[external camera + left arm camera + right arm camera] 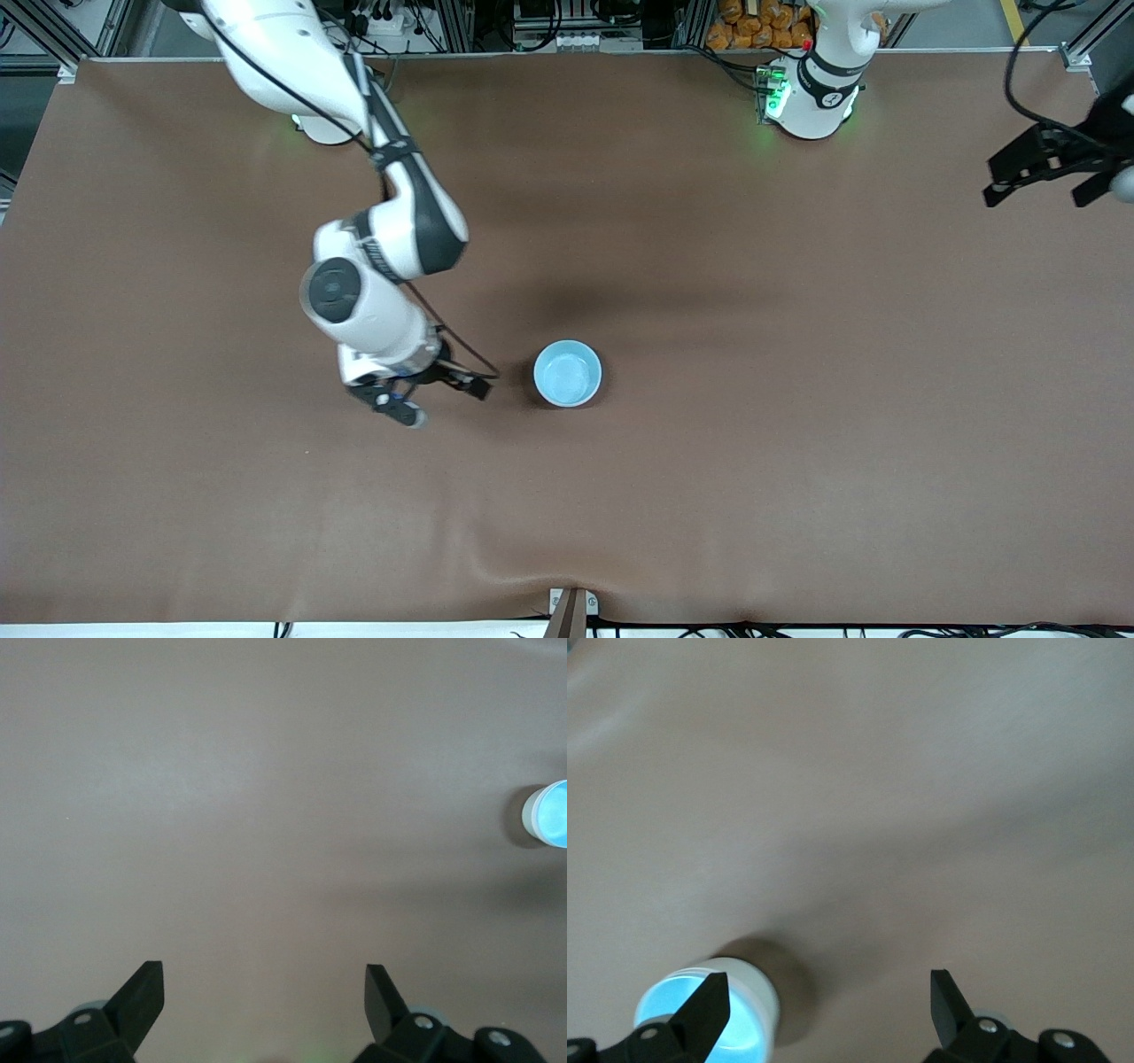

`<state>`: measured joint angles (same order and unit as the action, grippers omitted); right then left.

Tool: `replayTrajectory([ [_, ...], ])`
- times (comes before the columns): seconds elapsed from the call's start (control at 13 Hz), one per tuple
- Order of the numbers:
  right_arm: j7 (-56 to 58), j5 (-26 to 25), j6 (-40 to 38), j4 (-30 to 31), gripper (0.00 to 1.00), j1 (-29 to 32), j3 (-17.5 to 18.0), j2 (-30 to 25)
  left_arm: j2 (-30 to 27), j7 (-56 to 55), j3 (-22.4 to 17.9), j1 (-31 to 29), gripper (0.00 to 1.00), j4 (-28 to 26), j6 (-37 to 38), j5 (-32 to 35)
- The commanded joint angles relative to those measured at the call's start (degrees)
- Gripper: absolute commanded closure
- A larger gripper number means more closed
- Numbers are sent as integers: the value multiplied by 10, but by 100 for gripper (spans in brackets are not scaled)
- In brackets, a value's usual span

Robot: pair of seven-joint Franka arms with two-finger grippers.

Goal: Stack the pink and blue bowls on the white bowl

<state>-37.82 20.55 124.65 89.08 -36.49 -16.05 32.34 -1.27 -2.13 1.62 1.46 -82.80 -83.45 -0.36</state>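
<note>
blue bowl (568, 373) sits upright near the middle of the brown table (797, 443), a little nearer the front camera than the table's centre. its light sky-blue inside faces up. in my right wrist view the bowl (709, 1010) shows a whitish outer wall under the blue hollow, and in my left wrist view the bowl (549, 814) shows the same pale wall; whether that wall belongs to another bowl underneath i cannot tell. only this one round bowl shape stands on the table in the front view.

my right gripper (430, 396) is just beside the bowl, toward the right arm's end of the table, hanging low above the brown surface and not touching the bowl. its two dark fingers (709, 1008) are spread wide apart with nothing between them. in its own wrist view one fingertip overlaps the bowl's rim, while the gap between the fingers shows part of the bowl and otherwise bare table.

my left gripper (1045, 173) is well apart from the bowl, at the left arm's end of the table, over the table's edge. its fingers (142, 997) are also spread apart and hold nothing; between them only brown table shows. that arm waits there.
</note>
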Motion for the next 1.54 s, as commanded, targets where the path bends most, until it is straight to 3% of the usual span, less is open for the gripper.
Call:
replayTrajectory([
  [0.0,82,-7,-52,51,0,20,-24,-64,-14,14,-8,0,0,-14,-6,1],
  [0.23,196,-7,-71,118,0,33,-69,-125,-14,10,-9,0,0,-16,-4,7],
  [0.46,300,-9,-90,166,0,33,-141,-174,-9,4,-8,5,0,-35,-10,7],
  [0.77,397,-10,-140,158,0,33,-224,-198,-11,5,-7,6,0,-45,-23,8],
  [1.0,403,-12,-218,101,0,31,-254,-200,-9,5,-7,7,0,-46,-25,8],
  [1.15,396,-37,-276,56,0,40,-247,-200,-8,-1,-6,7,0,-46,-24,7],
  [1.23,396,-47,-306,31,0,60,-227,-201,-8,-1,-6,7,0,-45,-24,8],
  [1.31,394,-59,-337,8,0,97,-185,-203,-8,-2,-5,7,0,-44,-24,7],
  [1.46,360,-113,-360,-7,0,191,-64,-237,-7,-8,0,7,0,-42,-25,6],
])
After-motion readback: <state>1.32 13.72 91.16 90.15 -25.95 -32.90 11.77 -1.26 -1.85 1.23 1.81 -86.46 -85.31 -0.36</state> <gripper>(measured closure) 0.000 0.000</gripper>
